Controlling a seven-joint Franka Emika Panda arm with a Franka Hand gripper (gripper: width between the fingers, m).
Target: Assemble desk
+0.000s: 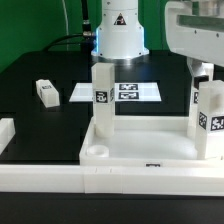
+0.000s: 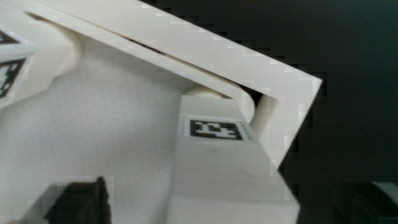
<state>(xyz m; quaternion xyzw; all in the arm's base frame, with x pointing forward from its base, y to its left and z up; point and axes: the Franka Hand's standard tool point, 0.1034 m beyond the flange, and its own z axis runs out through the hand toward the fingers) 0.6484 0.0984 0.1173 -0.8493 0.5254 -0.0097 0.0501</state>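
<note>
The white desk panel [image 1: 150, 150] lies at the front of the black table, rim up. One white tagged leg [image 1: 101, 95] stands at its left back corner. Two more stand close together at the exterior view's right, one [image 1: 197, 108] under my gripper [image 1: 201, 70] and one [image 1: 215, 115] beside it. In the wrist view the leg [image 2: 222, 150] stands in a corner of the panel's rim [image 2: 196, 50] and runs between my fingers. The gripper [image 2: 214, 205] straddles its top with the jaws apart. The left finger [image 2: 80, 203] stands clear of the leg.
A fourth leg [image 1: 46, 92] lies loose on the table at the exterior view's left. The marker board [image 1: 125, 91] lies behind the panel, in front of the arm's base [image 1: 120, 35]. White border rails run along the front [image 1: 60, 180] and the left [image 1: 8, 135].
</note>
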